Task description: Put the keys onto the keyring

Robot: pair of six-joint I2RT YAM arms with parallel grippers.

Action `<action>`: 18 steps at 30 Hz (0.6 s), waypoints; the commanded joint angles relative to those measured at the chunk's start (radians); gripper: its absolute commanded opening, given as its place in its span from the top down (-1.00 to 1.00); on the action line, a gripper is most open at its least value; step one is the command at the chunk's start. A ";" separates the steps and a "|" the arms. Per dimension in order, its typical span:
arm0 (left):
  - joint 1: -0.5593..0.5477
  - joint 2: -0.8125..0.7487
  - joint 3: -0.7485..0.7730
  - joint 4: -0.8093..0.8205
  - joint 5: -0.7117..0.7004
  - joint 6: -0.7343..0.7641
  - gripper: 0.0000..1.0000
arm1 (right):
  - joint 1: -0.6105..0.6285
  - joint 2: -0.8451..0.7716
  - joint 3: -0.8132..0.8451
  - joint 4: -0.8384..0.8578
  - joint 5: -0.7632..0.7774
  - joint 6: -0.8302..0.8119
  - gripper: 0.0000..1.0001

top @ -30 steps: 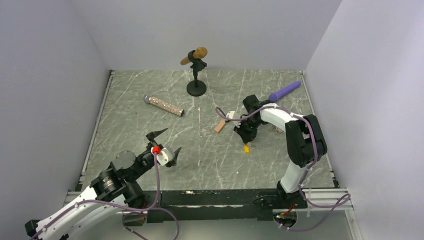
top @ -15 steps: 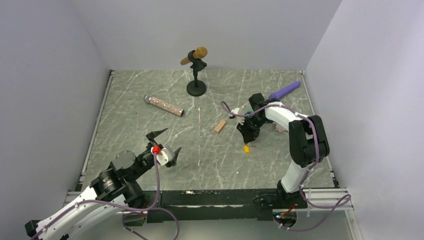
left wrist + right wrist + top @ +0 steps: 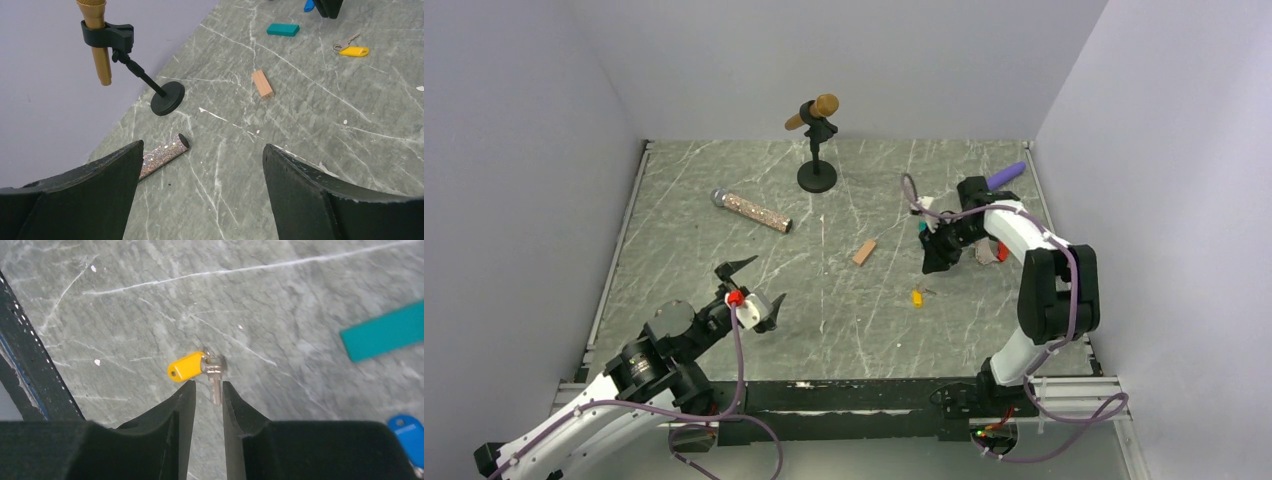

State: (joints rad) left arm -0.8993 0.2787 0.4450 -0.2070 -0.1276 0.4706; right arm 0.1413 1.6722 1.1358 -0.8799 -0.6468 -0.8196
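**Yellow key lies loose, not yet picked up**

The yellow key (image 3: 187,367) lies flat on the desk (image 3: 684,260). It is right of the middle and closer to the near edge than the far one. Its metal part points away from the yellow head. A blue key (image 3: 407,432) lies further toward the right edge, near a teal block (image 3: 385,330). I cannot see a black key. I cannot find the keyring for sure. A tiny heap (image 3: 987,254) by the right edge may be it, but it is too small to tell.

The right gripper (image 3: 208,386) hangs above the desk, a bit toward the far right corner from the yellow key. Its fingers are almost together, with a thin gap, and they hold nothing. The left gripper (image 3: 202,147) is near the near left corner. Its fingers are wide apart and hold nothing.

I think the job is at its start: getting hold of a key. Next, the right gripper should move on, away from the yellow key and toward the blue key. The metal part looks too flat to grab.
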 commanded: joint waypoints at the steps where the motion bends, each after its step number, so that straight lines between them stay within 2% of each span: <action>1: 0.018 -0.007 0.021 0.032 0.025 -0.043 -0.85 | -0.114 -0.071 0.031 -0.003 -0.151 -0.001 0.38; 6: 0.085 0.028 0.064 0.029 0.000 -0.204 -0.99 | -0.320 -0.100 0.005 0.090 -0.257 0.111 0.28; 9: 0.175 0.110 0.116 -0.017 0.031 -0.285 -0.99 | -0.412 -0.123 -0.031 0.227 -0.215 0.285 0.23; 13: 0.282 0.210 0.157 -0.058 0.118 -0.294 -0.99 | -0.435 -0.127 -0.045 0.371 0.008 0.475 0.18; 18: 0.296 0.261 0.172 -0.083 0.159 -0.277 -0.99 | -0.437 -0.071 0.021 0.328 0.019 0.454 0.14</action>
State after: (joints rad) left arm -0.6109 0.5217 0.5842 -0.2642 -0.0368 0.2153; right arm -0.2985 1.5768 1.0969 -0.5903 -0.6666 -0.4263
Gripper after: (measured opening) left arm 0.994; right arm 0.418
